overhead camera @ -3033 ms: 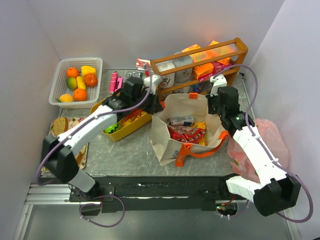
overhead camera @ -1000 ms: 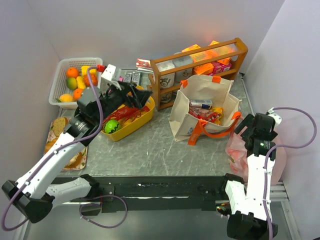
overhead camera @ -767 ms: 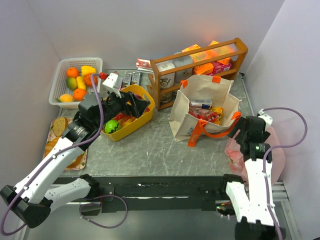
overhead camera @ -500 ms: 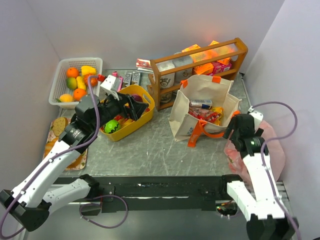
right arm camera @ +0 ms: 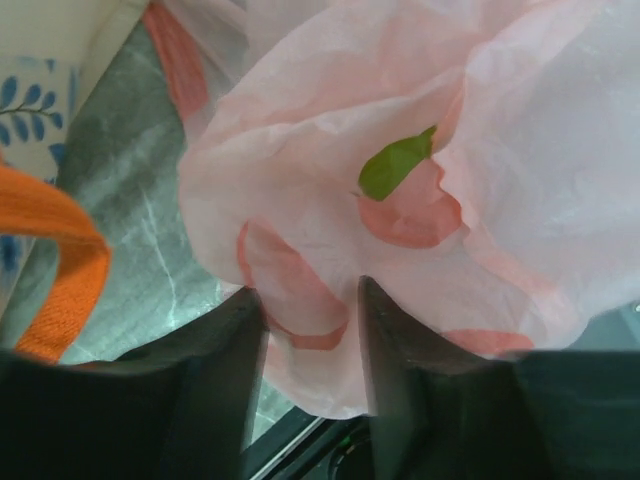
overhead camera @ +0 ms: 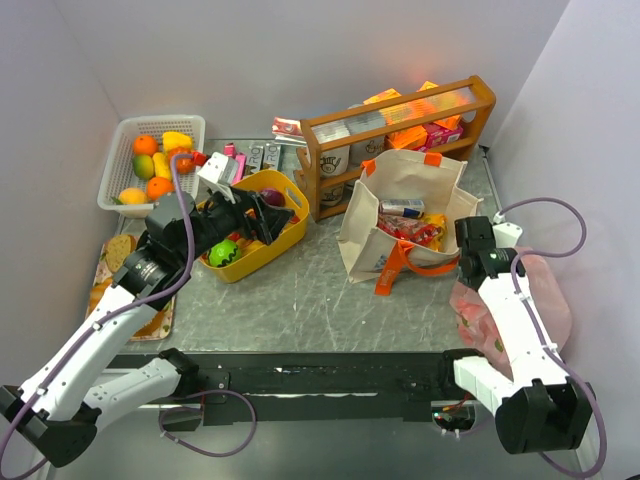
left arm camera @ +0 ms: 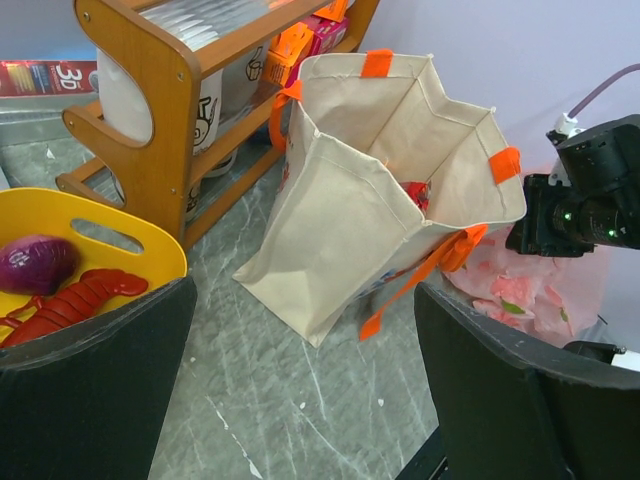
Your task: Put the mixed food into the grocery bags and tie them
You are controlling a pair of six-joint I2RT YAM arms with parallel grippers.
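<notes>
The right pincer [right arm camera: 310,345], lower frame, is closing on the pink plastic bag [right arm camera: 420,200]; next, lifting its mouth open for filling.

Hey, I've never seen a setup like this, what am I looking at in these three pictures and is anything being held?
Two robot arms are bolted at the near edge of a table. One picture looks down from above; the other two come from cameras on each wrist. On the table stand a cream canvas tote holding snacks, a yellow tub, a white basket of fruit, a wooden rack and a pink plastic bag. The left pincer is wide open over the table, holding nothing. The right pincer is half closed with a fold of the pink bag between its fingers; whether it actually grips is unclear.
</notes>
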